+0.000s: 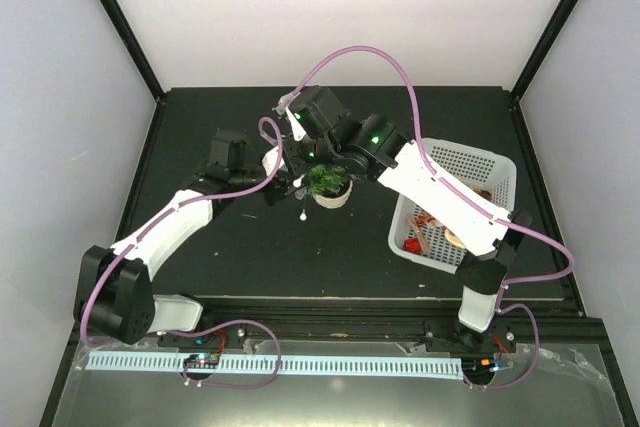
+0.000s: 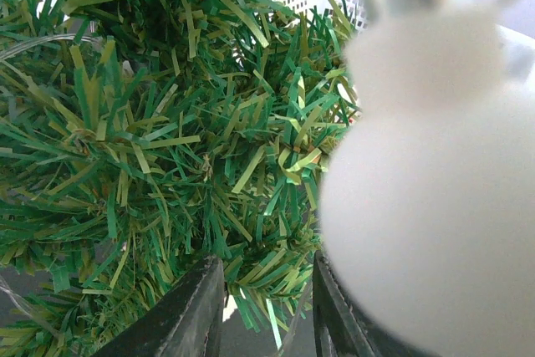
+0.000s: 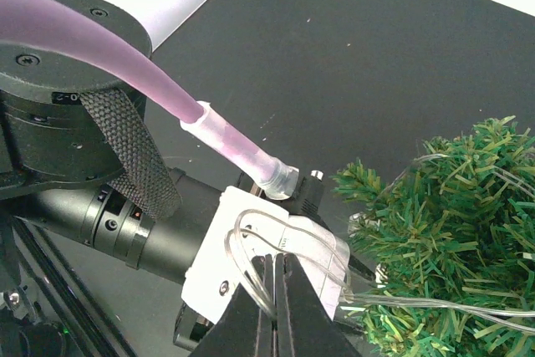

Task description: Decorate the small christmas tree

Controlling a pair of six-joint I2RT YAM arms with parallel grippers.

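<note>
The small christmas tree (image 1: 326,179), bushy green in a cream pot, stands mid-way on the black surface (image 1: 230,257), beside the white slotted basket (image 1: 500,162). On our right gripper (image 3: 273,261) the jaws pinch a clear thin wire (image 3: 401,298) trailing across the tree. On our left gripper (image 2: 266,267) the jaws stand spread among the needles, next to a white ball ornament (image 2: 435,190). We judge the decorating barely begun, with pieces left in the basket.

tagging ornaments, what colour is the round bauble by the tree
White; the bauble shows best in the left wrist view.
</note>
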